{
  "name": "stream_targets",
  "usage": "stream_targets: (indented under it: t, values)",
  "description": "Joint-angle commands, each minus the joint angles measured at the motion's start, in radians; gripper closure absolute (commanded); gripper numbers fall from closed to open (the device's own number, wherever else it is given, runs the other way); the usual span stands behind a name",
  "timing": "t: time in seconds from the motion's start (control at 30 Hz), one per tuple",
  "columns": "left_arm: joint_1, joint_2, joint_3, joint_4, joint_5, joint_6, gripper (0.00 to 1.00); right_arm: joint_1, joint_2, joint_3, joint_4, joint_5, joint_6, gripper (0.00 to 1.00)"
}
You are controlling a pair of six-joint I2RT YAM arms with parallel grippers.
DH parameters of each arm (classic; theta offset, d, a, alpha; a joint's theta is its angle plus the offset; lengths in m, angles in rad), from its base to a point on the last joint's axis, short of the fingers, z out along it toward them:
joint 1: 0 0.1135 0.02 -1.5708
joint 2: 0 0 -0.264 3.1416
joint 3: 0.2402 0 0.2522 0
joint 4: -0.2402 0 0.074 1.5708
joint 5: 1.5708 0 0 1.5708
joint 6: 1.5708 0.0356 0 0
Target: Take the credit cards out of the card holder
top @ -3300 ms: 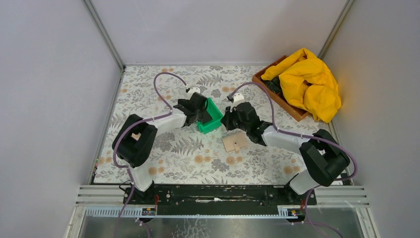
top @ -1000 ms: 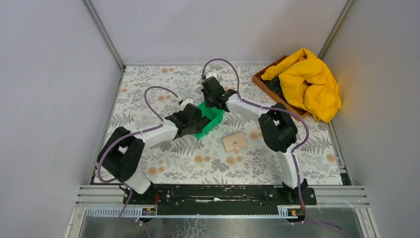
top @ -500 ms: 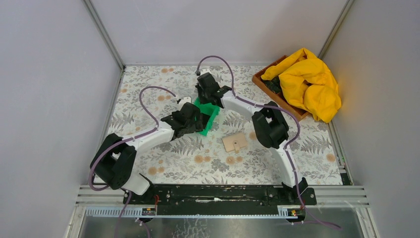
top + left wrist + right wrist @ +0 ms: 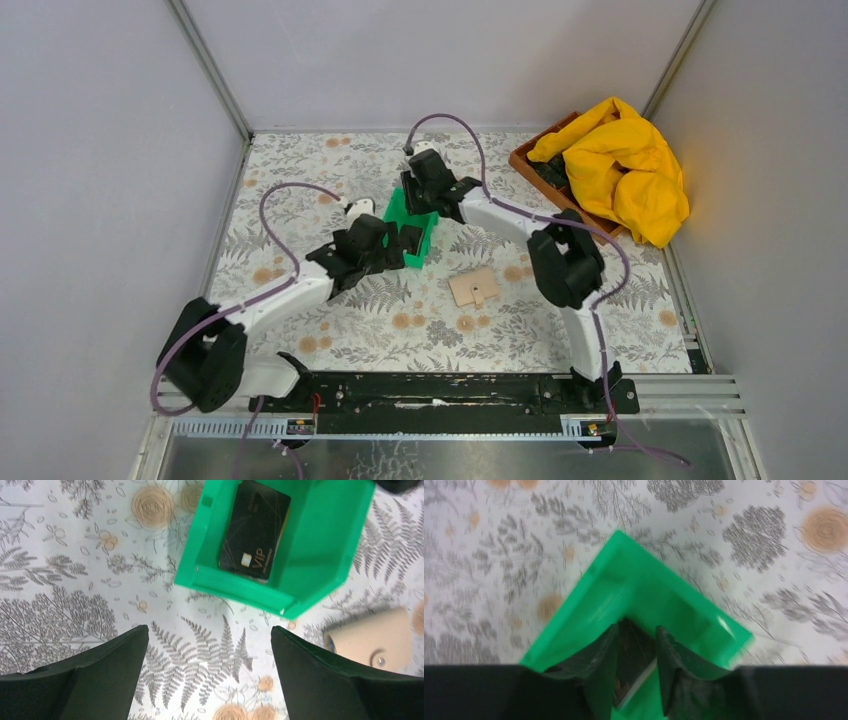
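Note:
The black credit card lies flat inside the green bin, with a lighter card edge showing under it. My right gripper hangs over the bin, jaws apart, and the black card shows in the gap below them. From above, the right gripper is at the bin's far side. My left gripper is wide open and holds nothing, just short of the bin's near rim. The tan card holder lies shut on the cloth to the right, its corner also visible in the left wrist view.
A wooden tray at the back right carries a crumpled yellow cloth. Grey walls close in the floral tablecloth on the left, back and right. The right arm's elbow stands right of the card holder.
The right jaws have parted over the bin, leaving the black card lying in it. The left gripper has opened wider and drawn back toward the near left. The bin has turned slightly.

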Motion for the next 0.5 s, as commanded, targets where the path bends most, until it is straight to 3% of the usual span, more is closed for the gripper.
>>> stream_targets:
  t: [0.0, 0.1, 0.17, 0.23, 0.27, 0.3, 0.33, 0.47]
  values:
    - [-0.02, -0.168, -0.144, 0.179, 0.088, 0.025, 0.01, -0.003, -0.32, -0.228, 0.135, 0.044, 0.005, 0.56]
    - [-0.031, -0.3, -0.259, 0.307, 0.121, 0.044, 0.15, -0.003, -0.503, -0.477, 0.242, 0.186, -0.018, 0.6]
    - [-0.04, -0.353, -0.261, 0.319, 0.086, 0.1, 0.17, -0.003, -0.638, -0.641, 0.342, 0.305, -0.057, 0.6]
    - [-0.044, -0.365, -0.233, 0.325, 0.066, 0.161, 0.17, -0.004, -0.743, -0.765, 0.412, 0.414, -0.055, 0.45]
    - [-0.045, -0.353, -0.213, 0.333, 0.068, 0.187, 0.17, -0.004, -0.77, -0.821, 0.437, 0.461, -0.032, 0.45]
    - [-0.046, -0.33, -0.192, 0.345, 0.079, 0.211, 0.18, -0.007, -0.782, -0.901, 0.528, 0.463, -0.069, 0.61]
    - [-0.046, -0.297, -0.171, 0.362, 0.093, 0.228, 0.18, -0.005, -0.788, -0.955, 0.569, 0.433, -0.122, 0.7]
    - [-0.045, -0.133, -0.108, 0.469, 0.11, 0.203, 0.21, -0.005, -0.77, -0.952, 0.383, 0.361, -0.052, 0.97]
